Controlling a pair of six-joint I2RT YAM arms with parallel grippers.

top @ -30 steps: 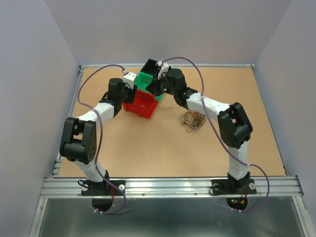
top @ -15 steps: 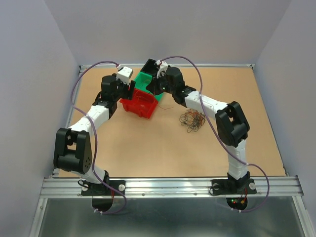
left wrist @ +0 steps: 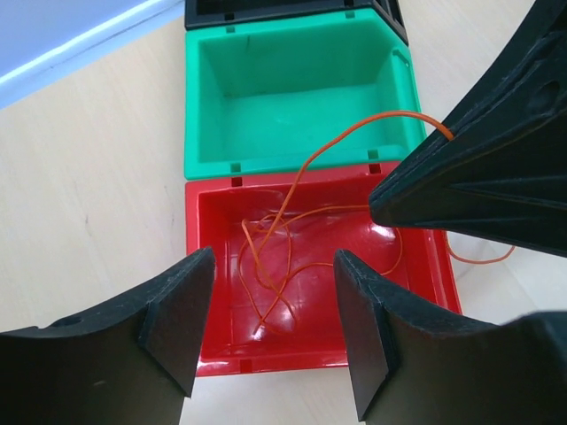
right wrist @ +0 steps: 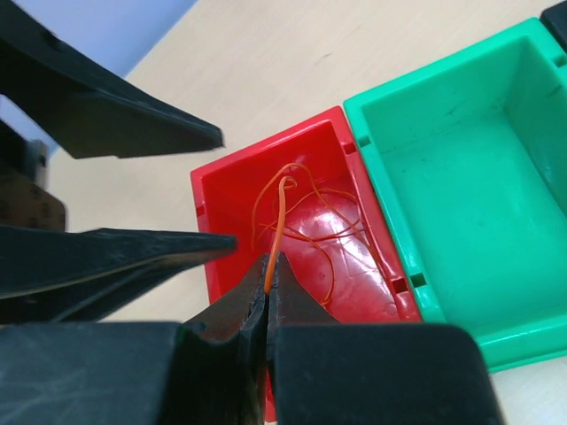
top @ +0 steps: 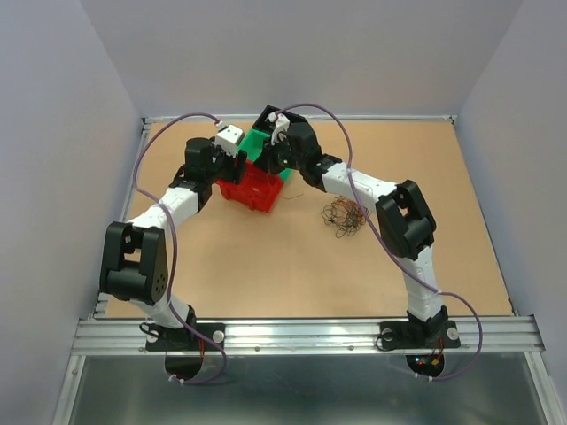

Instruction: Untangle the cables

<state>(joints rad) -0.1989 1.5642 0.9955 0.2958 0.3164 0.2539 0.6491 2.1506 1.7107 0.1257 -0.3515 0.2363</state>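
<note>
The cables (top: 344, 215) lie as a dark tangle of thin wires on the table, right of the bins. A red-orange wire (right wrist: 278, 221) runs from my right gripper (right wrist: 269, 276), which is shut on it, down into the red bin (right wrist: 202, 212), where its loops (left wrist: 266, 257) rest on the floor. In the top view my right gripper (top: 276, 159) hangs over the red bin (top: 257, 190). My left gripper (left wrist: 273, 328) is open and empty above the bin's near wall (left wrist: 275, 361), seen in the top view (top: 237, 159) at the bin's left.
A green bin (left wrist: 292, 97) stands directly behind the red one, with nothing inside. A black bin (top: 268, 118) stands behind that. The two grippers are close together over the red bin. Grey walls enclose the table on three sides.
My right gripper has stayed over the bins, with the wire. My left arm rose a little, and its gripper now sits at the bin's left edge.
</note>
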